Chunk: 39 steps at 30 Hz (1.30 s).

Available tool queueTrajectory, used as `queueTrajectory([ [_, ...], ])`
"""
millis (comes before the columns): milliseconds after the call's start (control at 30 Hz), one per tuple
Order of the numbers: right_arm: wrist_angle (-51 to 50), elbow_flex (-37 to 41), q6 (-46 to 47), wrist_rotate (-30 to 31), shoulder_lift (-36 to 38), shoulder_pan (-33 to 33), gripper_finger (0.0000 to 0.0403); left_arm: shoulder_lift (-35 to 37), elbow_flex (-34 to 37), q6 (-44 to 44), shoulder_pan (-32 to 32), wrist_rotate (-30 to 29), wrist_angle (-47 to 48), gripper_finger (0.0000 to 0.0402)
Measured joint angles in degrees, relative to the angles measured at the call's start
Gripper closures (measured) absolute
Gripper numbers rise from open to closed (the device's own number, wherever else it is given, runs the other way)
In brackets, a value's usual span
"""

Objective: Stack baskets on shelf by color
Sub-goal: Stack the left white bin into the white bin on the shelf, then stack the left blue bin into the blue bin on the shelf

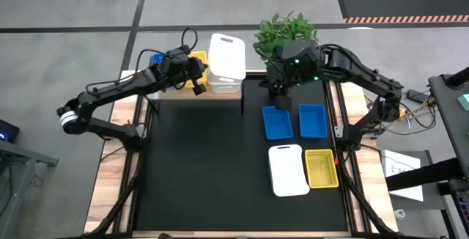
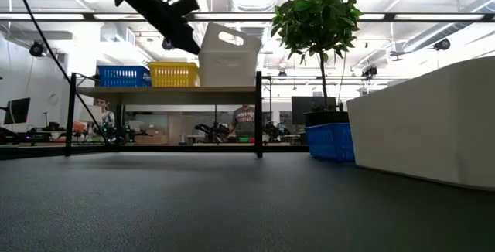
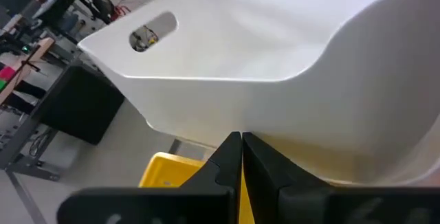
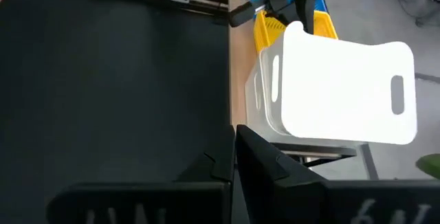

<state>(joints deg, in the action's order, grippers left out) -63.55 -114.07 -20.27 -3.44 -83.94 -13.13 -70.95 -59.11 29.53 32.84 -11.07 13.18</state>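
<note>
Low view only: tilted white basket [image 2: 229, 54] in closed left pincer [image 1: 196, 78] above shelf [image 2: 166, 90].

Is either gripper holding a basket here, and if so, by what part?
The left gripper is shut on the rim of the tilted white basket over the shelf. The right gripper is shut, holding nothing.

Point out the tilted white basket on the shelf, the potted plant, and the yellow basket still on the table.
tilted white basket [image 1: 226, 56]: high view, its flat upturned bottom.
potted plant [image 2: 317, 16]: low view, its leaves.
yellow basket on the table [image 1: 321, 168]: high view, its floor.
</note>
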Motion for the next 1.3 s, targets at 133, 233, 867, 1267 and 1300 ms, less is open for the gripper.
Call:
queueTrajectory([
  [133,0.2,1.3,0.9,0.4,-0.2,0.0,0.0394,-0.2,0.2,0.7,0.1,0.0,0.7,0.0401],
  [233,0.7,2.1,1.5,0.4,-0.2,0.0,0.0394,0.8,0.1,0.4,0.1,0.0,1.7,0.0401],
  [867,1.8,5.9,0.9,0.5,0.7,0.0,0.0394,5.6,1.5,-7.1,-2.4,14.8,-10.8,0.0401],
  [1267,3.5,12.9,3.1,0.4,2.1,1.4,0.0394,5.3,1.6,-8.3,-6.7,12.7,-3.1,0.0401],
  [1300,4.1,14.1,3.6,0.5,2.5,1.6,0.0394,5.4,1.7,-8.4,-7.8,12.7,-2.4,0.0401],
])
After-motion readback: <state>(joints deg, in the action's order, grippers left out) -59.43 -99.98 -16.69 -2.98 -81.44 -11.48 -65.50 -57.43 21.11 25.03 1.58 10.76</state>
